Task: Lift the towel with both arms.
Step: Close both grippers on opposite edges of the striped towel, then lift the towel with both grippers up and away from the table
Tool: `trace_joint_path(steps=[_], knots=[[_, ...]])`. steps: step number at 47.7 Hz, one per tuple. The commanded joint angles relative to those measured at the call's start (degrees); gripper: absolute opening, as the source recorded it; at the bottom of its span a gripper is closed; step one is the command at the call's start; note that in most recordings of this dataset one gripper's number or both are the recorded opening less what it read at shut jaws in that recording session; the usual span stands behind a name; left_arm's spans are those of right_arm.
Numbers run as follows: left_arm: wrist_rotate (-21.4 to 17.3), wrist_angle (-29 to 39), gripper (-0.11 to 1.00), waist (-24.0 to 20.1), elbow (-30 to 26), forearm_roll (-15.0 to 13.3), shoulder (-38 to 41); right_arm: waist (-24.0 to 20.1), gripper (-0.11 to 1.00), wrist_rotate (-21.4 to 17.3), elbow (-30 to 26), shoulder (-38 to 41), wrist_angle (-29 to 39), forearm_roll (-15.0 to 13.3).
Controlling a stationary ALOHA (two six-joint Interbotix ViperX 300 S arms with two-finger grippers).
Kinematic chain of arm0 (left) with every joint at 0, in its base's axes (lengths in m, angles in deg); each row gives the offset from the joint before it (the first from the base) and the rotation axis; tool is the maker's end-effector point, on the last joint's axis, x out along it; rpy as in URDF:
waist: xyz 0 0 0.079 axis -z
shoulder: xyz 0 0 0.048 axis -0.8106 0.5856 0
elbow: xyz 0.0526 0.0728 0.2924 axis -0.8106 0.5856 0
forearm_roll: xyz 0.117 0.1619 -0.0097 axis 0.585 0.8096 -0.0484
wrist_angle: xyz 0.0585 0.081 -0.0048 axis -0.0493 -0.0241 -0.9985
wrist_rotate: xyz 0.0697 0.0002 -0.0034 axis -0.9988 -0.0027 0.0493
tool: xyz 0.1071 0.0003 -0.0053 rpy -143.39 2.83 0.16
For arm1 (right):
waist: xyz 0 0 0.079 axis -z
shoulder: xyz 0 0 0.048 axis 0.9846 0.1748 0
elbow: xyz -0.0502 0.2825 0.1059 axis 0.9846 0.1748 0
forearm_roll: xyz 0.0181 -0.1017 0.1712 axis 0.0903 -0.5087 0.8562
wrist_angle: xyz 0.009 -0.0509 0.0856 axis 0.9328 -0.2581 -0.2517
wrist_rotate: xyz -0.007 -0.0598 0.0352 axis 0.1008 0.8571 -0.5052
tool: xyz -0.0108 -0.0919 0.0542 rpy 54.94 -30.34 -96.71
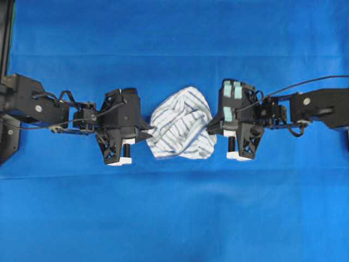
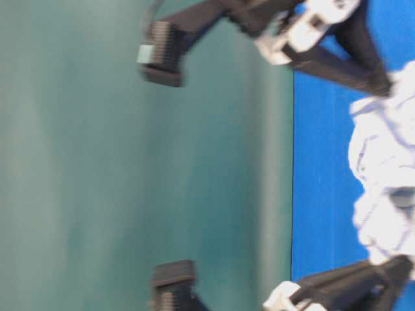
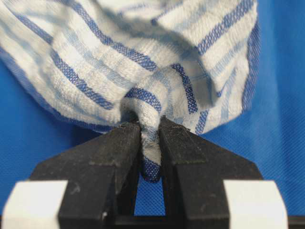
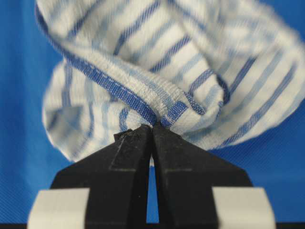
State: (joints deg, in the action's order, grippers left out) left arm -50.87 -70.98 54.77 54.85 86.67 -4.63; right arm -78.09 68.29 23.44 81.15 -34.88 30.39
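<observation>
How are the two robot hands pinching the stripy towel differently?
The left gripper has a fold of the towel tucked down between its fingers, so a slit shows. The right gripper nips only an edge at its tips, with the fingers almost touching. In the overhead view, the right gripper has pale green patches on top; the left has none. Both are shut on the towel, from opposite sides.

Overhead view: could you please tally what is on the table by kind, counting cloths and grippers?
Striped towel: 1
Plain blue tablecloth: 1
Black grippers: 2, the left gripper and the right gripper, each shut on an edge of the towel
Total: 4
</observation>
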Motion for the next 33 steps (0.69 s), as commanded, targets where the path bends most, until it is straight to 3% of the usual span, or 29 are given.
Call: trace_joint_path(steps=[1,14,33], knots=[[-0.09,2.55,0.07,-0.35,-1.67,-0.18,-5.27,0.79,0.02,0.18,-2.02,-4.83,1.85,0.09],[-0.26,13.36,0.07,-0.44,-4.57,-0.18,-18.02,2.20,0.02,0.70,-8.17,-13.71,12.57,-0.79],[-0.97,26.98,0.07,-0.97,-12.39,0.09,-33.75,2.46,0.02,0.79,-22.24,-20.21,28.04,-5.98]])
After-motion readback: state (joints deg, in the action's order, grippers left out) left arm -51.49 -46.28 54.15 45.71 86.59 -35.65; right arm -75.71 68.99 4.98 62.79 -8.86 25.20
